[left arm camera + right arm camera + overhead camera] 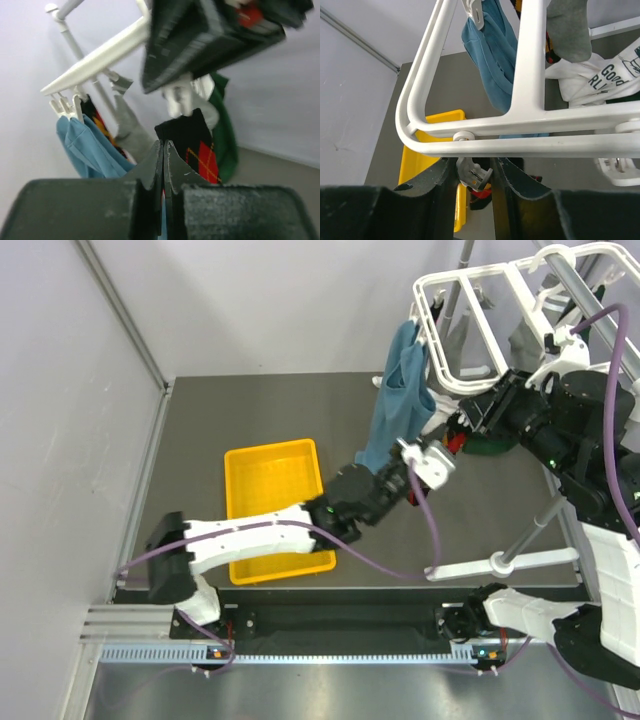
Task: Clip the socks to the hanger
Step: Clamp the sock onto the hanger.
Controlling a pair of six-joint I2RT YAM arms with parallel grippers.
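The white hanger [470,335] hangs at the back right; its frame fills the right wrist view [520,120]. My right gripper [475,172] is shut on a small grey clip [474,175] under the frame's near bar; it shows in the top view [468,428]. My left gripper [163,145] is shut, with a thin strip of the argyle sock [200,145] between its fingers, right below that clip; it also shows from above [432,455]. The sock's red shows under the clip [482,192]. A grey sock [127,130] and a second argyle sock [97,120] hang clipped.
A blue cloth [400,400], a green cloth [225,135] and a white printed cloth [600,75] hang from the hanger. A yellow tray [270,480] lies on the table under my left arm. The grey stand pole and its base [520,555] are at the right.
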